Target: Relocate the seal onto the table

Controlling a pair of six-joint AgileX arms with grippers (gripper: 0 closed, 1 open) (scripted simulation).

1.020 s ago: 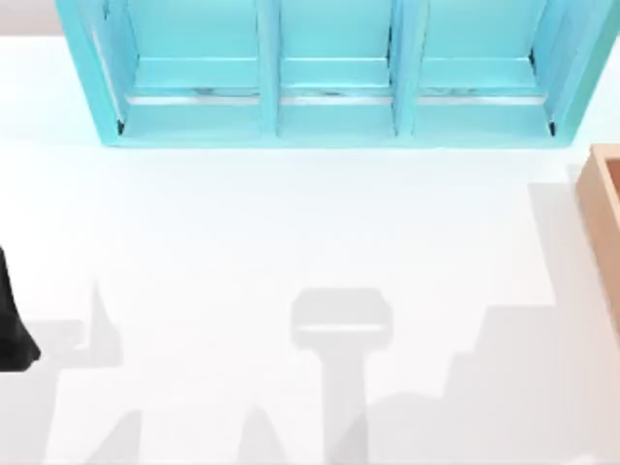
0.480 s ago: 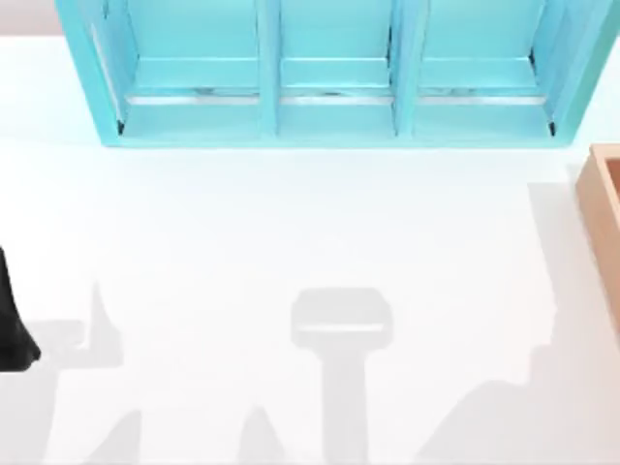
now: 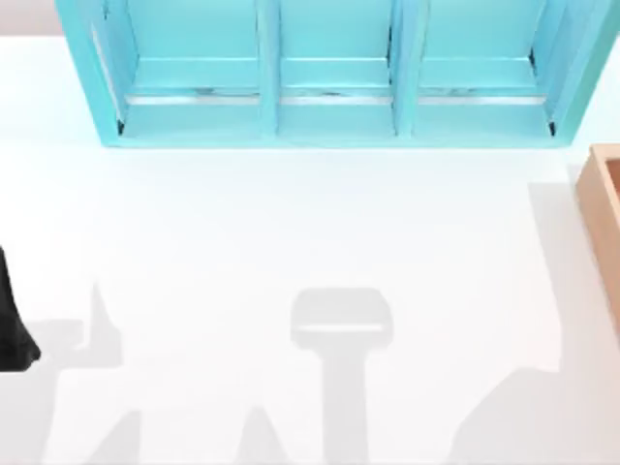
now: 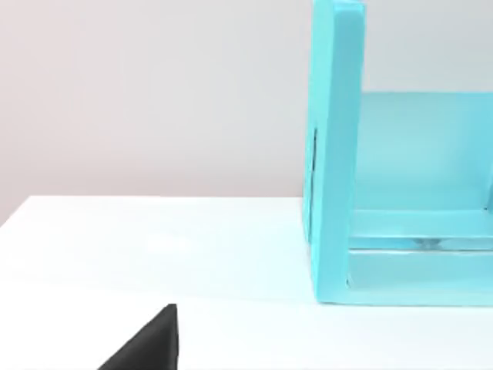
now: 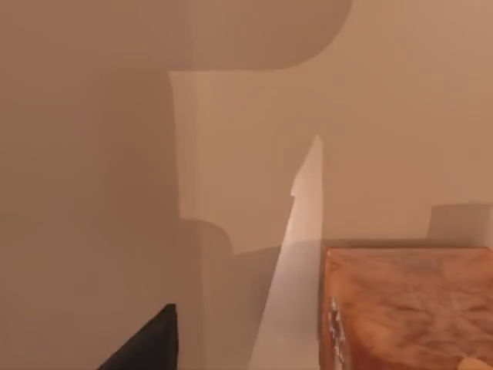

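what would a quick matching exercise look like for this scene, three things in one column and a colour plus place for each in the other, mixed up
Things:
1. shelf unit
2. wooden box
3. table

Colour and place:
A. plain white, spreading under everything else
B. turquoise, along the far edge in the top view
C. tan, at the top view's right edge

Pairs: 1-B, 2-C, 3-A
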